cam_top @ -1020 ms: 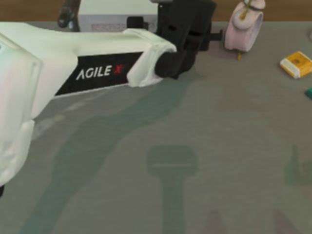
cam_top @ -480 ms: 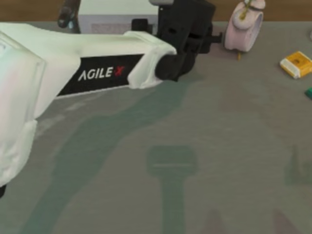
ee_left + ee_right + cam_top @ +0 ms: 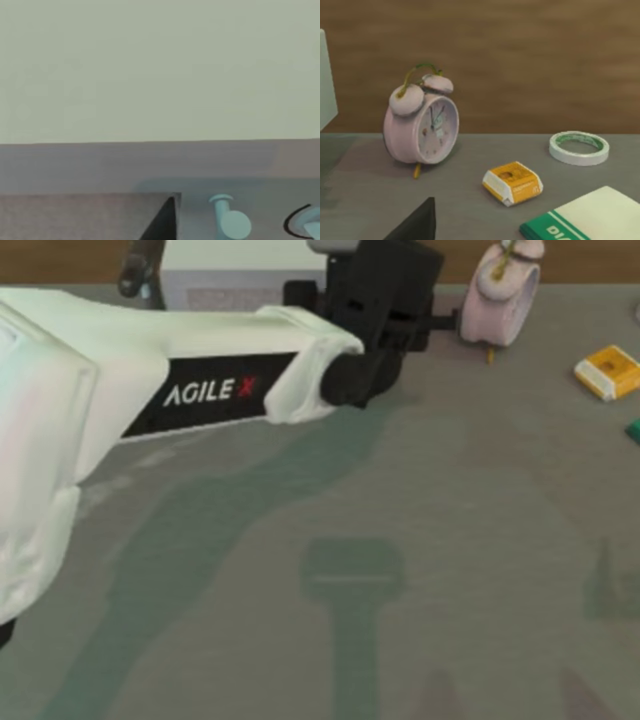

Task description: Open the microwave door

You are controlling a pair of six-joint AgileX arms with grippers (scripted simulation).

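Note:
The white microwave (image 3: pixel 235 265) stands at the table's far edge, left of centre, largely covered by my left arm. My left gripper (image 3: pixel 385 295) is up against its front right part. In the left wrist view the microwave's pale body (image 3: pixel 160 70) fills most of the picture. Low down are a strip of the microwave door's speckled grey window (image 3: pixel 75 217) and two round silver knobs (image 3: pixel 230 222) beside it. My right gripper (image 3: pixel 420 227) shows only as a dark tip low over the table on the right side; it is outside the top view.
A pink alarm clock (image 3: pixel 500 290) stands just right of the left gripper, also in the right wrist view (image 3: pixel 420 130). Farther right lie a yellow box (image 3: pixel 608 372), a roll of tape (image 3: pixel 579 148) and a green-and-white book (image 3: pixel 585 217). A wooden wall is behind the table.
My left arm and gripper have crept slightly to the right and toward the near edge of the table. Nothing else has moved.

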